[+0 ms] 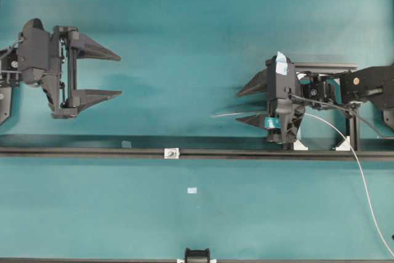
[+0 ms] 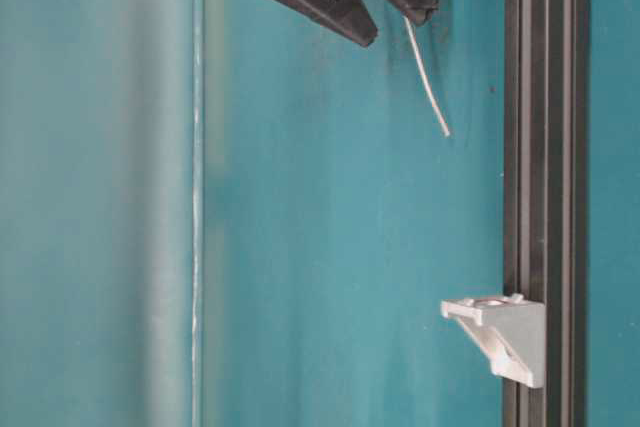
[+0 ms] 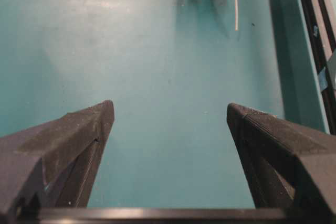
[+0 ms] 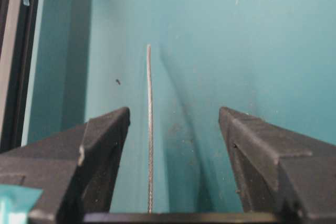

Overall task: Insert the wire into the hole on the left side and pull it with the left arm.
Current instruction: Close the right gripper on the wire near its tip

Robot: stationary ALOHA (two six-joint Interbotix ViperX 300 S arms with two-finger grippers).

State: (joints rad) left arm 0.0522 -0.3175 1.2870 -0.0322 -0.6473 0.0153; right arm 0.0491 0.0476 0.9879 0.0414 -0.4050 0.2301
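Observation:
The wire (image 1: 231,114) is thin and whitish-grey. Its free end points left, and its long tail (image 1: 363,177) curves off to the lower right. My right gripper (image 1: 238,106), marked with pale blue tape, stands open around the wire. In the right wrist view the wire (image 4: 149,129) runs between the spread fingers, nearer the left one, touching neither. The hole (image 1: 171,153) is a dark dot in a small silver square fitting on the black rail, left of and below the wire's tip. The left arm's all-black gripper (image 1: 120,76) is open and empty at the far left, its fingers (image 3: 94,129) wide apart.
A long black rail (image 1: 92,151) crosses the teal table. White brackets (image 1: 300,145) sit on it under the right arm, and one bracket (image 2: 500,332) shows at table level. A pale tape rectangle (image 1: 192,190) lies below the fitting. A black part (image 1: 197,255) sits at the front edge.

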